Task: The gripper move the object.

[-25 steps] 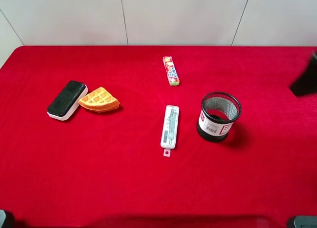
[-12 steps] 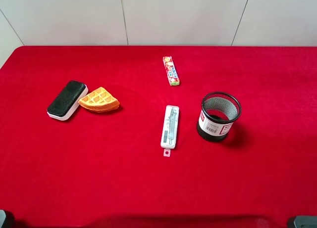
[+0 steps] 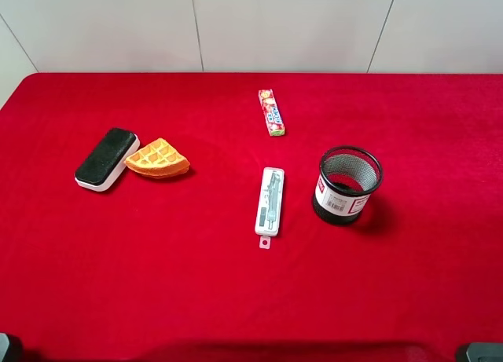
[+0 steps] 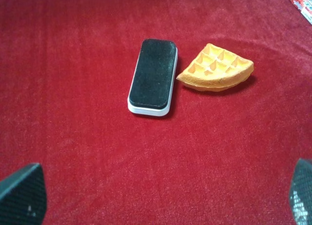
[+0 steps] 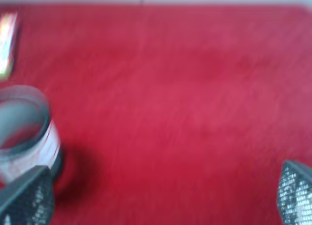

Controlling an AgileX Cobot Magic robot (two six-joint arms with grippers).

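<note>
Left pincer (image 4: 161, 195) hangs above the counter with its two dark fingertips spread wide and nothing between them, and the right pincer (image 5: 161, 198) hovers spread and empty too.

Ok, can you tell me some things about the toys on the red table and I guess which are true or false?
1. The waffle lies right beside the black-and-white eraser. True.
2. A claw is holding the waffle. False: nothing grips it; in the left wrist view the left claw is open, away from the waffle, with only its fingertips showing at the picture's corners.
3. The black mesh cup stands upright. True.
4. The candy pack is inside the mesh cup. False: it lies on the red cloth, apart from the cup.
5. The white pen case lies between the waffle and the mesh cup. True.
</note>
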